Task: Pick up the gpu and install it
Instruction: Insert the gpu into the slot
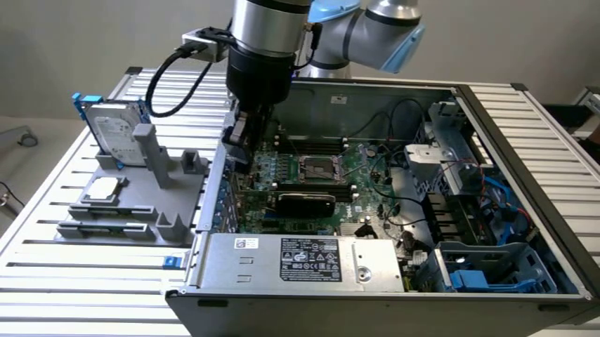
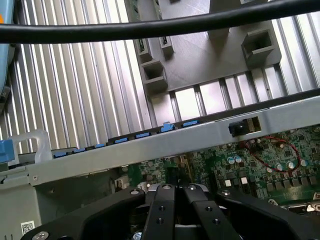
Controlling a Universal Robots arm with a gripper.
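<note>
gpu appears to stand on the board while the narrow hand hangs at the case wall

the hand (image 2: pixel 175 189) has its black fingers drawn close together, with barely a gap between them. whether anything thin is pinched there cannot be told. in the exterior view it hangs over the wall of the open computer case (image 1: pixel 525 140) on the exterior view's left, just above the edge of the green motherboard (image 1: pixel 281 172).

the gpu (image 1: pixel 305 203) looks to be the black-covered card standing on the motherboard. it sits just in front of the square processor socket and behind the silver power supply (image 1: pixel 300 261). that reading is a judgement, since its end bracket and its seat in the slot are not clear. it is apart from the hand, further into the case.

the card should be light and stiff, and also delicate. the bare circuit face and the contact edge would not tolerate squeezing or scraping. the smooth cover may be slippery under hard fingers. the best hold is likely across its thickness at the long free edge, near the middle so it does not tip. the connector edge and the bracket should be left alone.

on the counter (image 1: pixel 56 281) beside the case, a grey holder (image 1: pixel 122 210) carries a hard drive (image 1: pixel 114 133) in a blue frame.
</note>
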